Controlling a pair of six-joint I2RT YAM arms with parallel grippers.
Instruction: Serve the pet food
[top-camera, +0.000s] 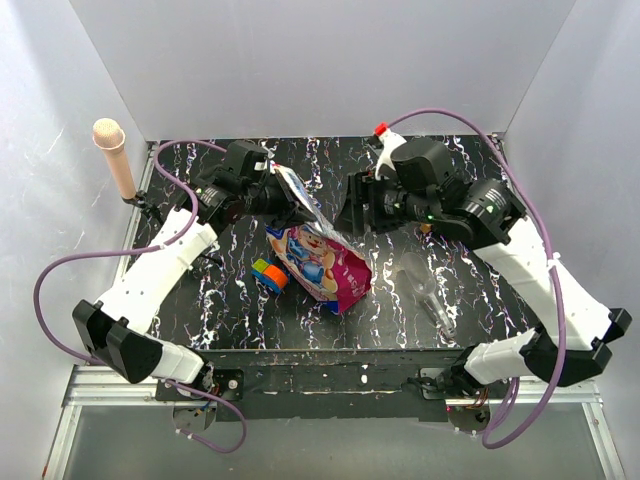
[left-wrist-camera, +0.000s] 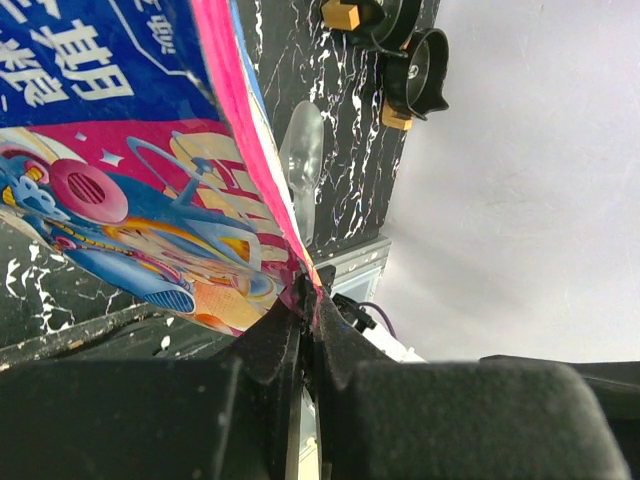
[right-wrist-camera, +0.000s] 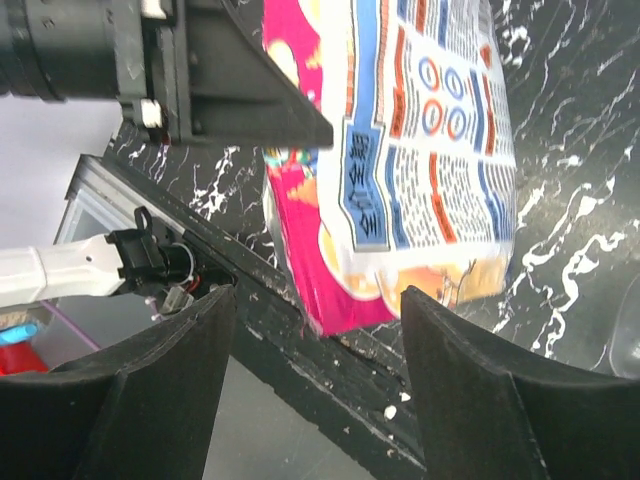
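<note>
The glossy magenta-pink pet food bag (top-camera: 322, 262) stands tilted at the table's middle, its bottom on the black marbled surface. My left gripper (top-camera: 292, 197) is shut on the bag's top edge; in the left wrist view its black fingers (left-wrist-camera: 308, 292) pinch the pink seam of the bag (left-wrist-camera: 130, 190). My right gripper (top-camera: 350, 205) hangs open just right of the bag's top. In the right wrist view the gripper (right-wrist-camera: 318, 345) is spread wide, with the printed back of the bag (right-wrist-camera: 420, 150) beyond the tips and not touched. The kibble itself is hidden inside the bag.
Blue, green and orange toy blocks (top-camera: 270, 275) lie left of the bag. A clear plastic spoon (top-camera: 425, 285) lies to its right. A white bottle with a red cap (top-camera: 388, 148) stands at the back right, black bowls (left-wrist-camera: 405, 55) near it. A pink cylinder (top-camera: 115, 155) stands far left.
</note>
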